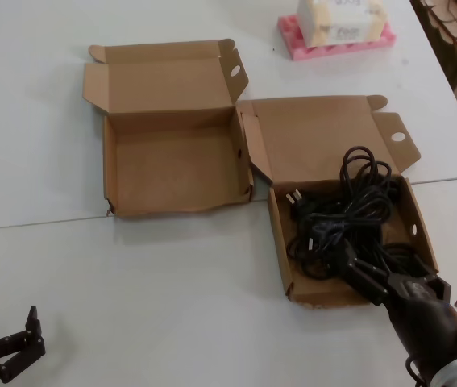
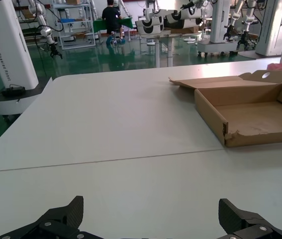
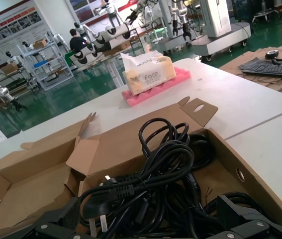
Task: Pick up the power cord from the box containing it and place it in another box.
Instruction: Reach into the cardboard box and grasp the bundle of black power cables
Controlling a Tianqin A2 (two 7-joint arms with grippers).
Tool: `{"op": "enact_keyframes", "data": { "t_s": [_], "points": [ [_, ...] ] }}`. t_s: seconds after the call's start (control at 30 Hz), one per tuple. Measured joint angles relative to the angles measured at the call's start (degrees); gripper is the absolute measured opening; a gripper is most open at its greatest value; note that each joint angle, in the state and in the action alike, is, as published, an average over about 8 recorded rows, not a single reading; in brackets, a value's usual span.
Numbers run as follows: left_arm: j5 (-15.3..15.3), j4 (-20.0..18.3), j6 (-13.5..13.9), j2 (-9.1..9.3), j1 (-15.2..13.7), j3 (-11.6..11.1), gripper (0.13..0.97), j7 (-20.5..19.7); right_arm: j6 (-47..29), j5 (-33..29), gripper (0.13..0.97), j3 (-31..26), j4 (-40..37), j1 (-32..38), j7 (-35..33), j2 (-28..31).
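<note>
- Your right gripper [image 1: 371,276] sits at the near right corner of the square box [image 1: 416,219], its dark fingers spread apart and held above the tray, over the cable; from the head view you cannot tell whether they touch any strand, and nothing is clamped between them.
- In the right wrist view those two fingers [image 3: 48,226] frame the cable from either side, with a wide gap between them.
- The power cord [image 1: 341,216] lies inside that square box as a loose black heap of loops. Its long axis runs from the near side of the tray, by your gripper, up toward the far right, where a few loops [image 1: 363,161] rise over the back edge onto the open lid.
- The plug [image 1: 296,198] lies at the far left of the heap, its pins pointing toward the left wall of the box.
- The wide box [image 1: 123,165] stands just to the left of the square one, the two close together at their neighbouring corners, lid folded back, front edge wavy.
- Your left gripper [image 1: 20,343] is held above the white table [image 1: 172,290] at the near left, well apart from both boxes, fingers open and holding nothing.
- Beyond the boxes, a tissue pack [image 1: 341,20] sits on a pink foam block [image 1: 337,44].
</note>
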Motion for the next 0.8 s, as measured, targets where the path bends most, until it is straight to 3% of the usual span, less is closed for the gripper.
{"op": "enact_keyframes", "data": {
  "t_s": [0.43,0.8],
  "points": [
    [0.0,0.0,0.0,0.00,0.0,0.0,0.965,0.0,1.8,1.5,0.966,-1.7,-0.7,1.3,0.0,0.9],
    [0.0,0.0,0.0,0.00,0.0,0.0,0.926,0.0,10.3,5.3,0.966,-6.4,-9.2,12.8,0.0,-0.2]
  ]
}}
